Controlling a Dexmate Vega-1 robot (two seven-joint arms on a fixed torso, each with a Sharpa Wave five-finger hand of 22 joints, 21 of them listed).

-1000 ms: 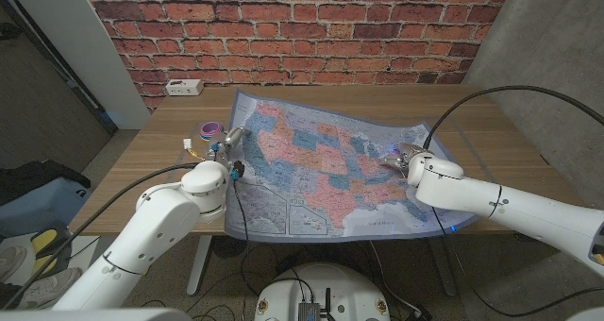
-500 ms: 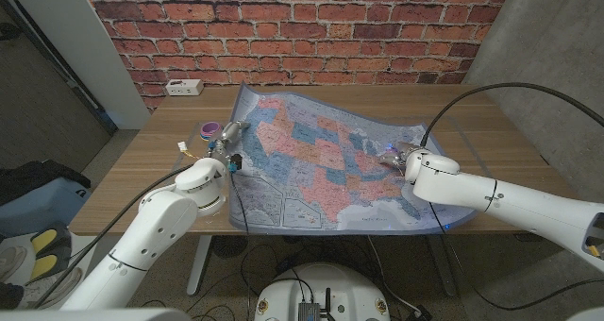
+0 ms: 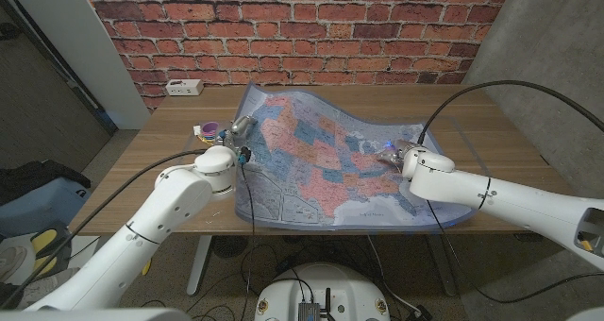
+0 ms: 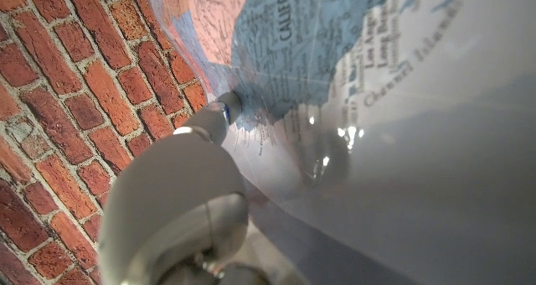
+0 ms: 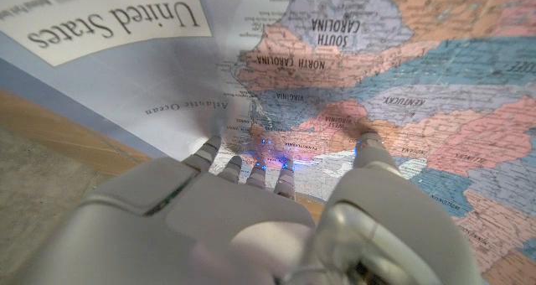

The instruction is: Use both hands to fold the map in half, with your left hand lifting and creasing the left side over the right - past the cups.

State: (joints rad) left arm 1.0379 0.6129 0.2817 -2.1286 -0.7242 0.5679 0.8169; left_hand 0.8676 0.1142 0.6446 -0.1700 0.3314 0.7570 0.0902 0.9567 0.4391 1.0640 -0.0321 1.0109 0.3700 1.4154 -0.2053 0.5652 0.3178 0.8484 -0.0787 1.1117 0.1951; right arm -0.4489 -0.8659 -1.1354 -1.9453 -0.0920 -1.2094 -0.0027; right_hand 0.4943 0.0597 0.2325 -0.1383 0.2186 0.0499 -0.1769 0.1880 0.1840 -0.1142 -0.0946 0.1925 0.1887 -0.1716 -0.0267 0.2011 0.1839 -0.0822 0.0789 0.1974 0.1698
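The colourful United States map (image 3: 330,160) covers the middle of the wooden table (image 3: 142,175). My left hand (image 3: 236,137) grips the map's left edge and holds it raised off the table, so that side curves upward. In the left wrist view one finger (image 4: 219,116) presses against the glossy sheet (image 4: 394,126). A small purple cup (image 3: 209,129) stands just left of that hand. My right hand (image 3: 401,157) rests on the map's right part; its fingertips (image 5: 251,169) are spread and press on the printed east coast (image 5: 335,75).
A white power strip (image 3: 183,87) lies at the table's back left by the brick wall. Black cables run from both arms. The table's front edge is close under the map's near side. Bare wood shows at far right.
My left hand has moved away from me and to the right, lifting the map's left edge higher; the sheet now bows up on that side. The right hand has stayed on the map.
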